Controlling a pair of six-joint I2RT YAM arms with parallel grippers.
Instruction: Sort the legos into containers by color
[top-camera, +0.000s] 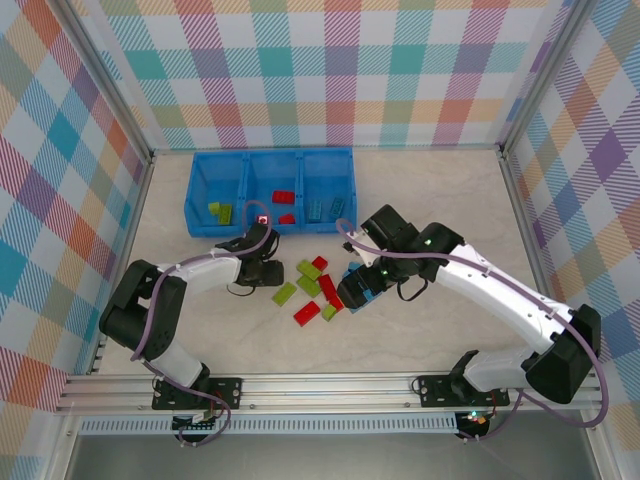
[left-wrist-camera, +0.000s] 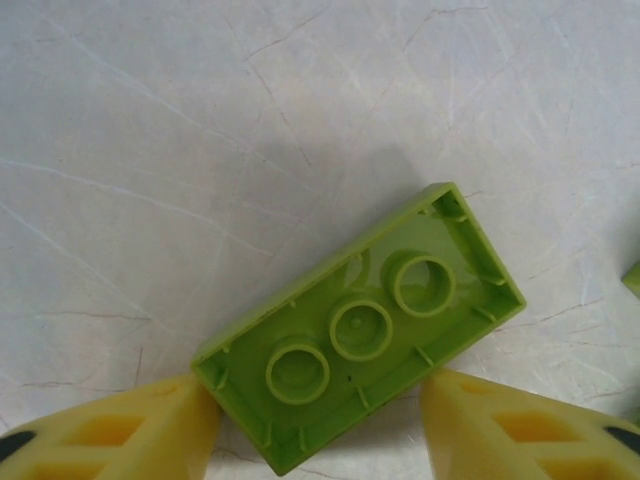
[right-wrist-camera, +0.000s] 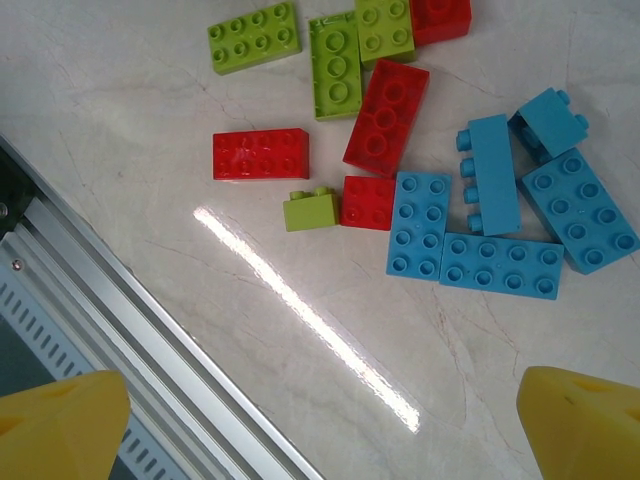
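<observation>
An upside-down lime green lego (left-wrist-camera: 365, 325) lies on the table, its near end between the yellow fingertips (left-wrist-camera: 110, 435) of my left gripper (left-wrist-camera: 320, 440), which stands open around it. In the top view the left gripper (top-camera: 262, 268) is just in front of the blue tray (top-camera: 196, 190), whose compartments hold green (top-camera: 220, 211), red (top-camera: 284, 198) and blue (top-camera: 330, 207) legos. My right gripper (right-wrist-camera: 320, 430) is wide open above bare table, short of a loose pile of red (right-wrist-camera: 387, 117), green (right-wrist-camera: 335, 65) and blue (right-wrist-camera: 502, 266) legos. In the top view the right gripper (top-camera: 355, 290) hangs over that pile.
The aluminium rail (right-wrist-camera: 150, 350) at the table's near edge runs diagonally by my right gripper's left finger. Checked walls (top-camera: 330, 70) enclose the table on three sides. Bare marble surface (top-camera: 440, 200) lies to the right of the tray.
</observation>
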